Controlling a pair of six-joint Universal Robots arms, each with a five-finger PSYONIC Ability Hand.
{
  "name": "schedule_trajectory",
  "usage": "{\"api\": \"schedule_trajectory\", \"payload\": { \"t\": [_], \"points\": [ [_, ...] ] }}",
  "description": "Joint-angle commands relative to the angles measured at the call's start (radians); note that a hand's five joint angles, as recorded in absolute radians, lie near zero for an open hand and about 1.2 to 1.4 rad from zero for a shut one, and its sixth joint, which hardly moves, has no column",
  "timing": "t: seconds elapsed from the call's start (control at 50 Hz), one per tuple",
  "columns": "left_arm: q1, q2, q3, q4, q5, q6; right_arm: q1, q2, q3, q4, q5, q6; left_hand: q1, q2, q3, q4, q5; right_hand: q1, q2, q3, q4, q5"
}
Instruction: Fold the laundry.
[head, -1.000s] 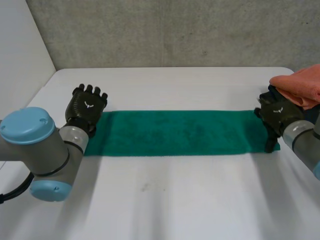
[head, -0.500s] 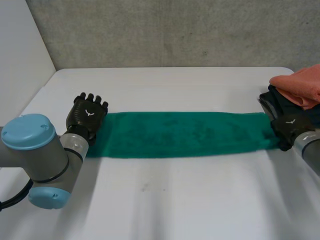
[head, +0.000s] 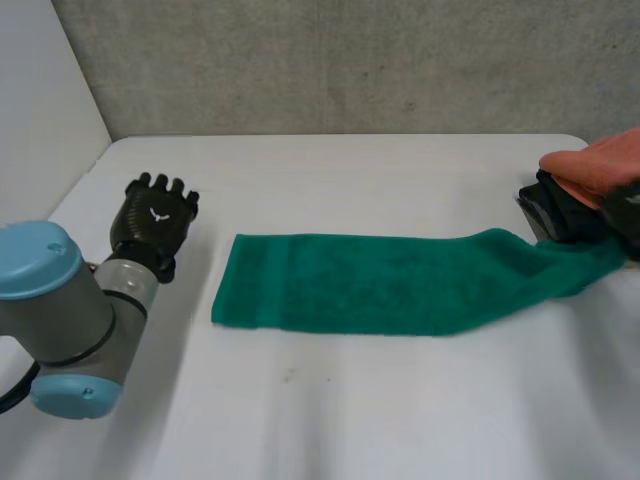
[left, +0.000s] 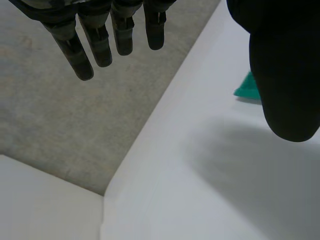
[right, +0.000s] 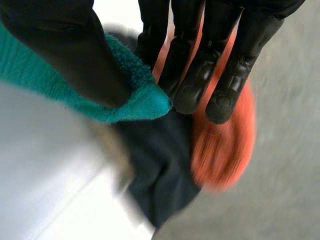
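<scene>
A long green towel (head: 380, 283) lies across the table (head: 350, 400). Its right end rises off the surface toward my right hand (head: 628, 205) at the table's right edge. In the right wrist view my right hand (right: 65, 45) pinches a corner of that green towel (right: 142, 100) between thumb and straight fingers (right: 200, 75). Left of the towel's other end, my left hand (head: 155, 215) hovers open and clear of the cloth. The left wrist view has the left hand's (left: 285, 75) fingers (left: 100, 35) straight, with a bit of towel corner (left: 247, 89) beside the thumb.
An orange cloth (head: 590, 165) lies on a dark cloth (head: 550, 210) at the table's right edge, just behind my right hand. Both also appear beyond the fingertips as the orange cloth (right: 225, 145) and dark cloth (right: 160, 170). A wall stands behind the table.
My right hand closed on the towel's right end, then pulled it right and up. The towel slid right, away from my left hand, which drew back to the left.
</scene>
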Motion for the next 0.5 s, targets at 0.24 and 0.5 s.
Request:
{"api": "schedule_trajectory", "payload": {
  "t": [0.24,0.5],
  "points": [
    [0.138,0.179,-0.039,-0.026,0.044,-0.185,0.743,0.368,-0.423,-0.305,-0.202,0.046,0.007,-0.008,-0.014,-0.007,-0.021,0.416,0.221,0.214,0.209,0.244],
    [0.107,0.144,-0.069,-0.032,0.054,-0.188,0.874,0.591,-0.555,-0.321,-0.290,0.215,0.007,-0.008,-0.014,-0.007,-0.021,-0.806,-1.000,-1.008,-1.013,-0.977]
  ]
}}
